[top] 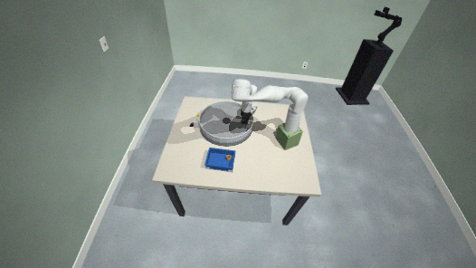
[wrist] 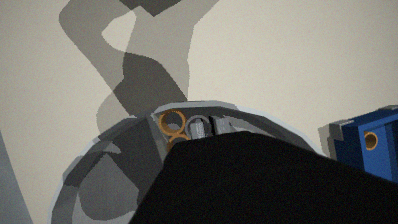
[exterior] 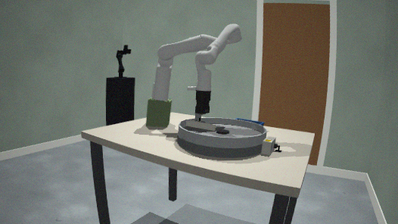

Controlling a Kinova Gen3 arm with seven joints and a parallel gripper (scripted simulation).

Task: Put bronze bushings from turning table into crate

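The round grey turning table [top: 213, 130] [exterior: 223, 145] [wrist: 100, 170] stands on the table's far half. My gripper [top: 246, 119] [exterior: 198, 118] reaches straight down onto its right part and hangs empty above a bronze bushing [wrist: 172, 121], a small orange ring seen in the wrist view. A second bronze ring [wrist: 178, 138] shows partly just below it, and a grey steel bushing stands right beside them. The blue crate [top: 212, 161] [wrist: 387, 150] lies in front of the turning table and holds one bronze bushing [top: 229, 156] [wrist: 370, 140]. A black mass hides the lower wrist view.
A small dark piece [top: 224, 119] [exterior: 223, 132] lies near the turning table's middle. A small grey box [exterior: 268, 145] sits at its rim. The arm's green base [top: 290, 137] [exterior: 158, 113] stands at the table's right side. A black pedestal [top: 364, 70] stands in the far corner.
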